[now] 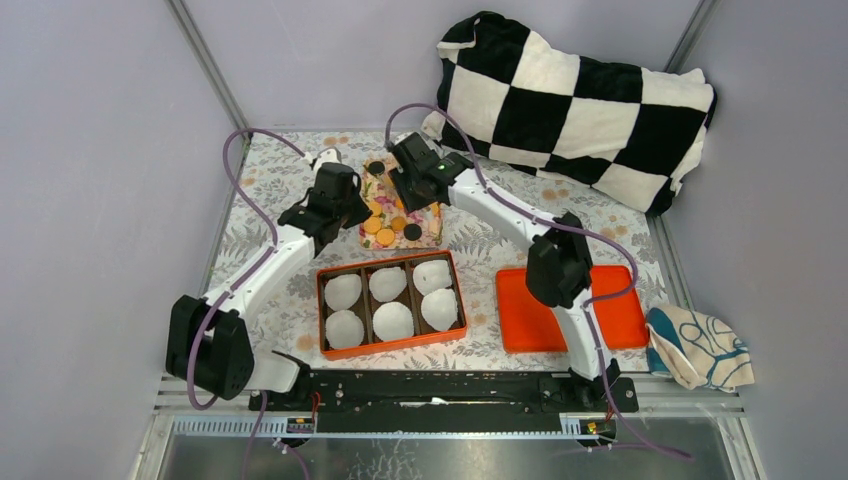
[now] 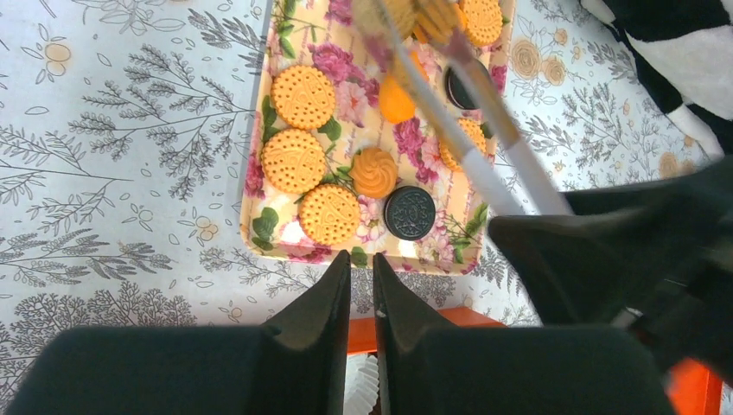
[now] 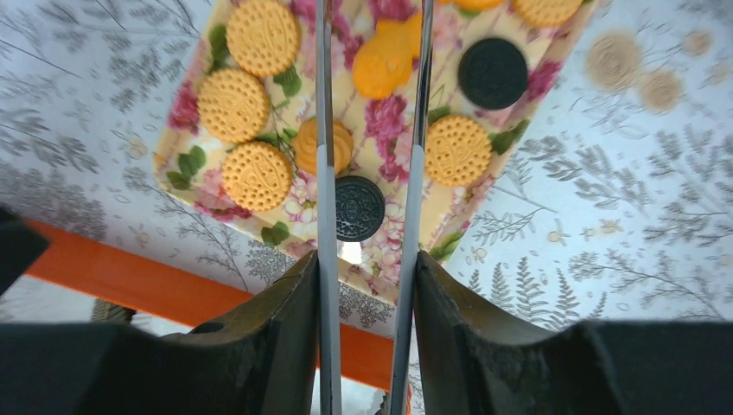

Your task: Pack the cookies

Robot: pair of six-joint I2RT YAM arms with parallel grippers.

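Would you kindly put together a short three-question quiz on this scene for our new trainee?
1. What does the right hand hold? A a spoon; B tongs; C a fork.
2. True or false: the six cups in the box are empty.
3. Fill the gap: the cookies lie on the ___ tray.
Key: 1 B; 2 true; 3 floral.
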